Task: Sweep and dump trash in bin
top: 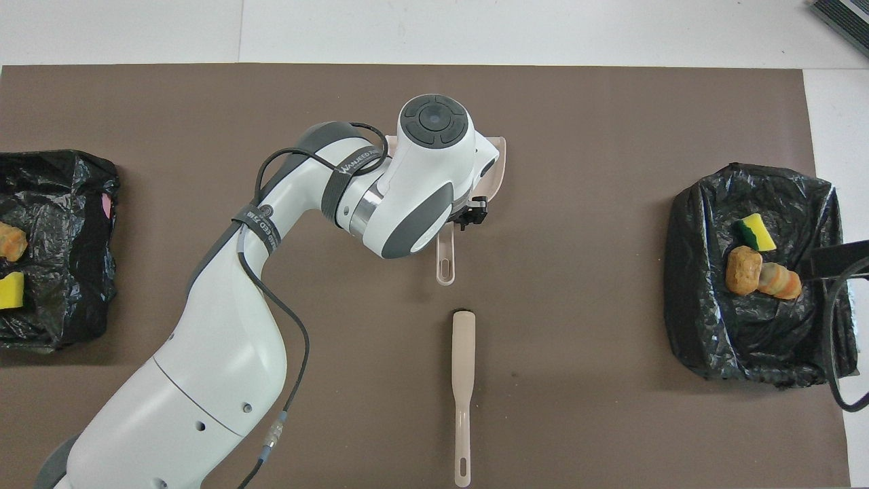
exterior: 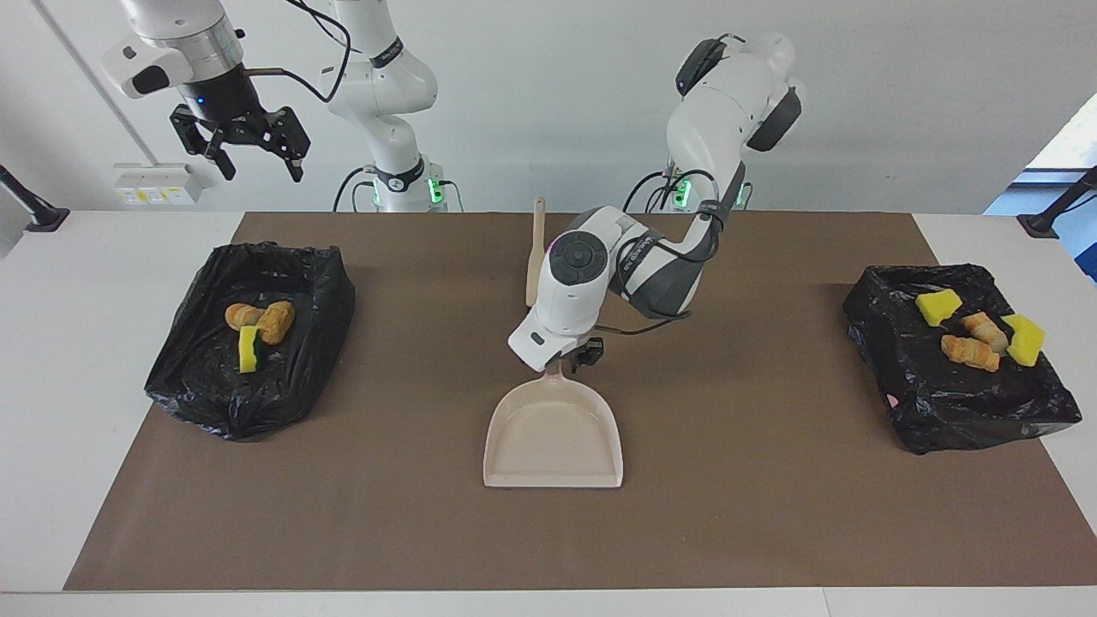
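The beige dustpan (exterior: pixel 555 437) lies flat on the brown mat at the table's middle, its handle (top: pixel 445 261) pointing toward the robots. My left gripper (exterior: pixel 576 360) is low at the handle's root. The trash lies in two bins lined with black bags. The bin (exterior: pixel 214 403) at the right arm's end holds two bread-like pieces (exterior: pixel 276 321) and a yellow-and-green sponge piece (exterior: pixel 248 349). The bin (exterior: pixel 968 420) at the left arm's end holds yellow sponge chunks (exterior: pixel 938 306) and striped bread-like pieces (exterior: pixel 968 351). My right gripper (exterior: pixel 240 146) waits open, high over the table's edge near that arm's bin.
A beige brush (top: pixel 463 394) lies on the mat between the dustpan and the robots, in line with the dustpan's handle. The left arm (top: pixel 224 353) stretches low over the mat from its base to the dustpan. The brown mat (exterior: pixel 771 514) covers most of the table.
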`<state>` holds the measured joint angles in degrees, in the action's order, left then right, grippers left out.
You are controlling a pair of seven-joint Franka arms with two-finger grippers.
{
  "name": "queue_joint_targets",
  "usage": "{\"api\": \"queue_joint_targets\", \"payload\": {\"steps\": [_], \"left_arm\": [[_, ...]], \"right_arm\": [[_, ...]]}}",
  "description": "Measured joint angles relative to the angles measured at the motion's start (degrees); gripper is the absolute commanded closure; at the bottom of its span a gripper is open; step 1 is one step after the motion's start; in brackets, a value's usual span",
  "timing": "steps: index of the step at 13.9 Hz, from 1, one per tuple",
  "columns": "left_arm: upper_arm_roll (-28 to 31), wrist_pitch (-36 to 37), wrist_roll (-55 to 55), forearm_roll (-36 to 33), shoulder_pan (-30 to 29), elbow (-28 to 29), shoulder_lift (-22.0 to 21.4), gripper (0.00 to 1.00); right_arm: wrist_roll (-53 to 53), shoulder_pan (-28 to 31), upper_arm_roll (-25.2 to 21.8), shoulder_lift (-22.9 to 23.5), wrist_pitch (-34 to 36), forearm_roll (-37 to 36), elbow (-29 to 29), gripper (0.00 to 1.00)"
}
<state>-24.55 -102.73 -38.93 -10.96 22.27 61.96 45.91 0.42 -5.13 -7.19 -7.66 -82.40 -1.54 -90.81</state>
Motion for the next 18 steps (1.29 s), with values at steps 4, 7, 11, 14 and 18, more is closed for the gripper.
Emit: {"api": "queue_joint_targets", "payload": {"steps": [4,7,11,14,18], "left_arm": [[5.52,0.74,8.39,-0.02,-0.36,8.2,-11.34,0.0],[11.95,1.26,15.89,0.08,-1.03,17.49,-22.6,0.0],[20.93,2.35,26.04,3.35,-2.33,26.57,-35.88,0.0],[26.31,7.8,33.64,5.16,-2.77,29.21,-43.03,0.0],[28.07,13.9,40.87,8.02,-8.04,29.81,-48.66,0.0]], "right_arm": [[0.0,0.0,0.0,0.0,-0.02,-0.04,0.0,0.0],[-0.39,0.0,0.03,0.0,-0.03,-0.06,0.0,0.0],[-2.79,-0.01,0.04,0.0,-0.03,-0.06,0.0,0.0],[-2.8,-0.01,0.04,0.0,-0.03,-0.06,0.0,0.0],[-2.8,-0.01,0.04,0.0,-0.03,-0.06,0.0,0.0]]}}
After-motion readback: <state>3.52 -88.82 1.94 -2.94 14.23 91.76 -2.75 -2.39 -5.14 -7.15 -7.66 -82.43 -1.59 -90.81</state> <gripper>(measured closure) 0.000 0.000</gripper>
